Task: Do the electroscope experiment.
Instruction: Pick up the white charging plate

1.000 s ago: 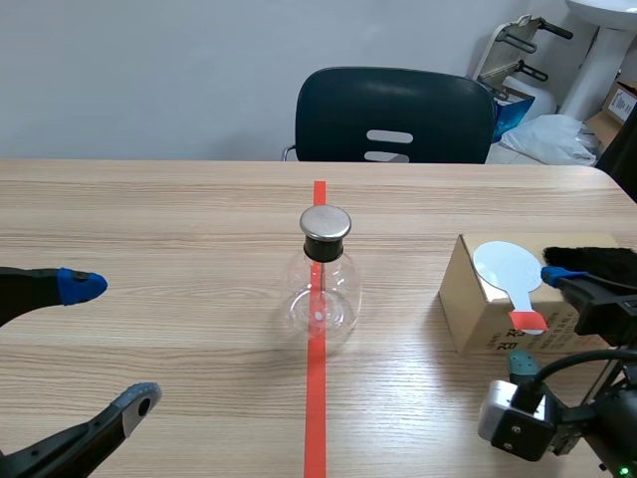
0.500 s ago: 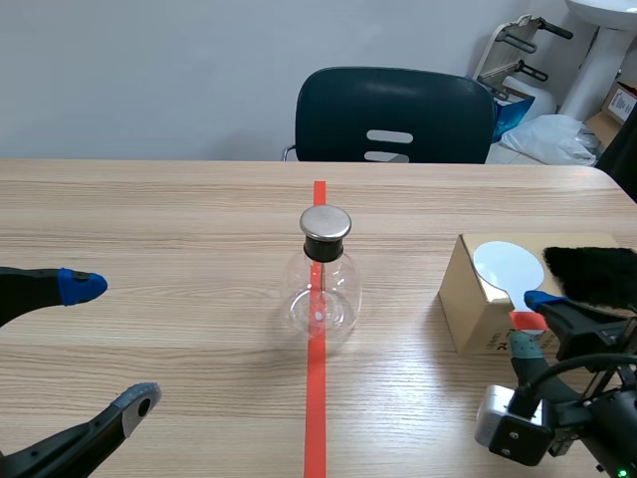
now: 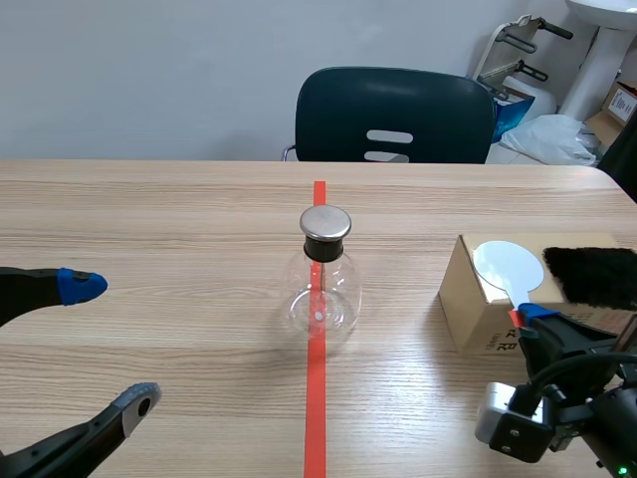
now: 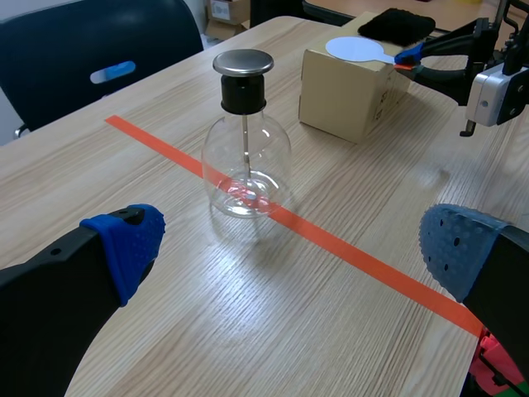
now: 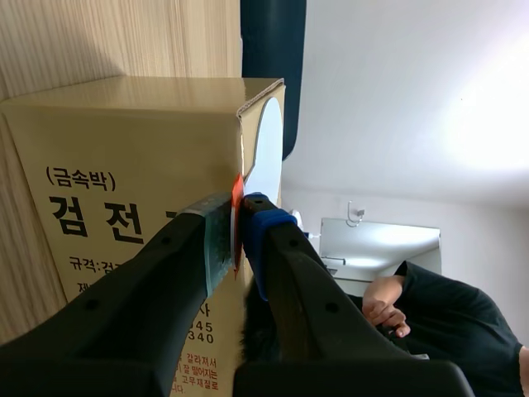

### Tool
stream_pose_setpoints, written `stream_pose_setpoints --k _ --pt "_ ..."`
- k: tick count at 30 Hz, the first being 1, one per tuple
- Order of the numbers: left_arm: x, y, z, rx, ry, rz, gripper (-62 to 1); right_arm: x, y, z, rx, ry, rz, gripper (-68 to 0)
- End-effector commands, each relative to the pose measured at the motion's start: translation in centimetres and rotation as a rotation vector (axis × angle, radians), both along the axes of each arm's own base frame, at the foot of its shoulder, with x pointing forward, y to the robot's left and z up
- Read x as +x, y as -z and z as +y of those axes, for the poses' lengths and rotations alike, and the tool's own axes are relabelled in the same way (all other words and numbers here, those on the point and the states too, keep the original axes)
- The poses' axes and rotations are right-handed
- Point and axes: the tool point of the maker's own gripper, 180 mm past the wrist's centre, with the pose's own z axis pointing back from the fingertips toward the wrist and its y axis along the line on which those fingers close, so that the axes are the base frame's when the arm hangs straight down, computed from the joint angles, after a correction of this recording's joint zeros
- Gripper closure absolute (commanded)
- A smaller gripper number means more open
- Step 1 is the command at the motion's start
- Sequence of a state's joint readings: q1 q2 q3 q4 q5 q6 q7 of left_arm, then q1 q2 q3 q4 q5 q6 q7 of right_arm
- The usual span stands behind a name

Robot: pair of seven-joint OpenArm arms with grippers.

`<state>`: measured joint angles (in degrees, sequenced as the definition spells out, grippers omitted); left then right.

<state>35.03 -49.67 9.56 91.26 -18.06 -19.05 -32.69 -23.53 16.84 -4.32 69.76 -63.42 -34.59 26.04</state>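
One white paddle (image 3: 508, 265) on box (image 3: 466, 321), disc toward far edge, right jaws pinching handle (image 5: 236, 222), left jaws gaping

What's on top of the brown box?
A white round paddle lies there, beside a black fuzzy cloth. The right end effector pinches the paddle's red handle at the edge of the box. Whatever is under the cloth, or inside the box, is hidden.

Bright, even, diffuse room light from overhead. The flask (image 3: 320, 299) casts only a faint soft shadow on the counter (image 3: 149, 219). Small highlights on its glass, dull sheen on the metal cap (image 3: 325, 221). Right wrist view: wall (image 5: 488, 124) blown out to white glare, box (image 5: 124, 149) face evenly lit.
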Motion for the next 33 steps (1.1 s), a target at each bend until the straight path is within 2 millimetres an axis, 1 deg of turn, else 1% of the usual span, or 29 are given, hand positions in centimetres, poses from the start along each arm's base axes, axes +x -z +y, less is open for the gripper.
stream_pose_setpoints --k 1,6,10,18,25,29,32,33 --pt "0.3 -0.9 -0.3 -0.030 -0.004 -0.023 -62.3 0.7 -1.3 -0.5 -0.010 0.005 -0.041 -0.7" --pt "0.3 -0.8 -0.3 -0.029 -0.004 -0.023 -62.3 0.6 -3.3 -1.3 -0.001 0.020 -0.083 -0.7" --pt "0.3 -0.9 -0.3 -0.029 -0.004 -0.023 -62.3 0.3 -6.1 -2.0 0.022 0.042 -0.156 -0.7" --pt "0.3 -0.8 -0.3 -0.028 -0.004 -0.022 -62.3 -0.1 -12.2 -4.2 0.060 0.093 -0.335 -0.7" --pt "0.6 -0.8 0.0 -0.014 -0.009 -0.028 -62.3 0.0 -16.8 -5.6 0.099 0.125 -0.435 -0.7" --pt "0.7 -0.8 0.1 0.002 0.001 -0.032 -62.3 0.2 -18.9 -6.4 0.131 0.152 -0.489 -0.7" --pt "1.0 -0.9 0.3 0.015 0.004 -0.039 -62.3 0.2 -19.9 -6.4 0.140 0.152 -0.515 -0.7" --pt "1.2 -0.6 0.5 0.033 0.001 -0.034 -62.3 0.3 -20.1 -6.3 0.141 0.149 -0.523 -0.7"
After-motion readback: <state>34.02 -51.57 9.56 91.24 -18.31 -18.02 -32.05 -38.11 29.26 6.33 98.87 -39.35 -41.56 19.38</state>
